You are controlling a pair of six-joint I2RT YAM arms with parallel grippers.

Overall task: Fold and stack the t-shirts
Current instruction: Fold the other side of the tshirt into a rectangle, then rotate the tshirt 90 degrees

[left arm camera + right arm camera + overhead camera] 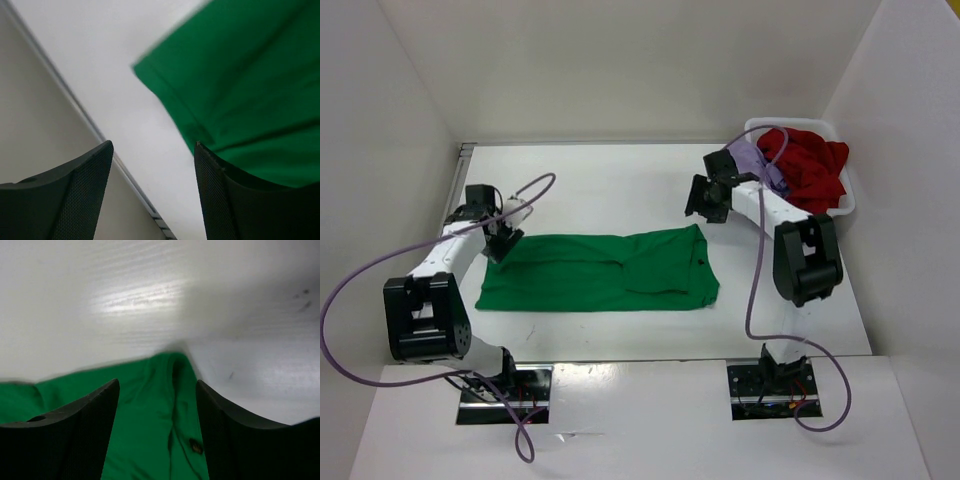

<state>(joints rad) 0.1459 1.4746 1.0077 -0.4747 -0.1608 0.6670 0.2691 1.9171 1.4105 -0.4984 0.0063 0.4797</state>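
1. Lying mid-frame on the table (pixel 620 190), the green t-shirt (pixel 600 272) is spread out as a long strip.
2. Left gripper (pixel 503 240) sits at its upper-left corner, jaws apart, nothing in them.
3. Right gripper (pixel 705 198) is just above the upper-right corner, also open and empty.
4. Upper right: the red t-shirt (pixel 810 165) and lavender t-shirt (pixel 757 160) are heaped in the white basket (pixel 790 122).

The fingers (pixel 75 195) of the left gripper (pixel 153 145) are matt black with a fine mesh-like grain. Beside the right-hand finger lies the green t-shirt (pixel 240 85), soft matt cloth with a stitched hem. Between the fingers the white table (pixel 125 90) looks smooth and faintly glossy. The basket (pixel 848 195) is shiny white plastic.
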